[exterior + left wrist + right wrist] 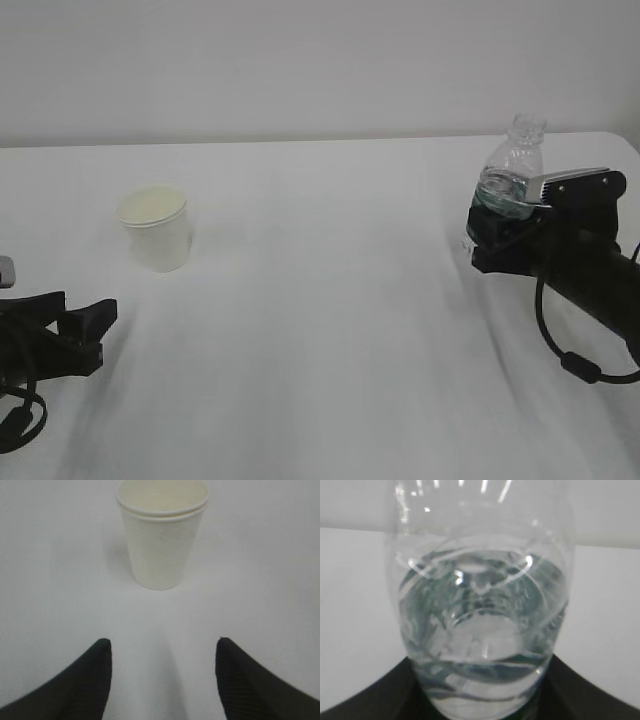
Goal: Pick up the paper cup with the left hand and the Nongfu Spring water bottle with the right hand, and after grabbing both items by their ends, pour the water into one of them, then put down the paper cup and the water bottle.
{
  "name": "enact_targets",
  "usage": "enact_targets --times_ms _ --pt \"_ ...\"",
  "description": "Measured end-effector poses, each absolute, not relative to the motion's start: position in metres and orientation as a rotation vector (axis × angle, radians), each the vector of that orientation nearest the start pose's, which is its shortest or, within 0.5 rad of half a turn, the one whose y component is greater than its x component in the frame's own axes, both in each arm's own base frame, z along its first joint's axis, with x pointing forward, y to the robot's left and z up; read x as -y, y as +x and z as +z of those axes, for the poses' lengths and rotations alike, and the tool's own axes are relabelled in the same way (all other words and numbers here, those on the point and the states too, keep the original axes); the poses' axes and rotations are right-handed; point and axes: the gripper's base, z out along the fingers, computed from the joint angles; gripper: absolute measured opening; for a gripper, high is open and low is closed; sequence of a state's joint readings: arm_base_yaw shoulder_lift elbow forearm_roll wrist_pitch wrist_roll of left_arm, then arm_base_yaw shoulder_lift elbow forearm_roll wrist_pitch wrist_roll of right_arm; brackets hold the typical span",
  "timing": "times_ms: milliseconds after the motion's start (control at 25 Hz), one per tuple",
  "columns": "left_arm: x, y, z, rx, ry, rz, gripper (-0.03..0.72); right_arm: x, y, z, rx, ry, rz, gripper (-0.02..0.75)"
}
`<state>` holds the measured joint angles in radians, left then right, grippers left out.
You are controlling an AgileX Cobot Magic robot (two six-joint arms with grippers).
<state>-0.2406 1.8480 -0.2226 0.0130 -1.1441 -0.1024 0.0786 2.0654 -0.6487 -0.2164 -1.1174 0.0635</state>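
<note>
The white paper cup (155,228) stands upright on the table at the left, its cream inside showing. My left gripper (92,318) lies low near the front left edge, open and empty, a short way in front of the cup. In the left wrist view the cup (162,535) is straight ahead of the gap between the two black fingers (95,675). My right gripper (500,228) is shut on the lower body of the Nongfu Spring water bottle (512,160), which leans to the right, with no cap. Water (480,630) fills the bottle's lower part between the dark jaws.
A white table (330,330) runs back to a pale wall. The right arm and its looping cable (575,365) take up the right edge. The left arm's cables (20,415) lie at the bottom left corner.
</note>
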Motion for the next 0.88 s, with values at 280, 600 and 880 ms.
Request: enact_targets --times_ms 280,600,880 --pt "0.056 0.222 0.099 -1.967 0.149 -0.233 0.470 -0.043 0.318 0.116 -1.747 -0.240 0.205 0.379" --pt "0.058 0.221 0.099 -1.965 0.179 -0.251 0.451 -0.041 0.295 0.132 -1.735 -0.247 0.206 0.379" --pt "0.068 0.239 0.108 -1.890 0.238 -0.294 0.473 -0.041 0.279 0.130 -1.763 -0.256 0.213 0.379"
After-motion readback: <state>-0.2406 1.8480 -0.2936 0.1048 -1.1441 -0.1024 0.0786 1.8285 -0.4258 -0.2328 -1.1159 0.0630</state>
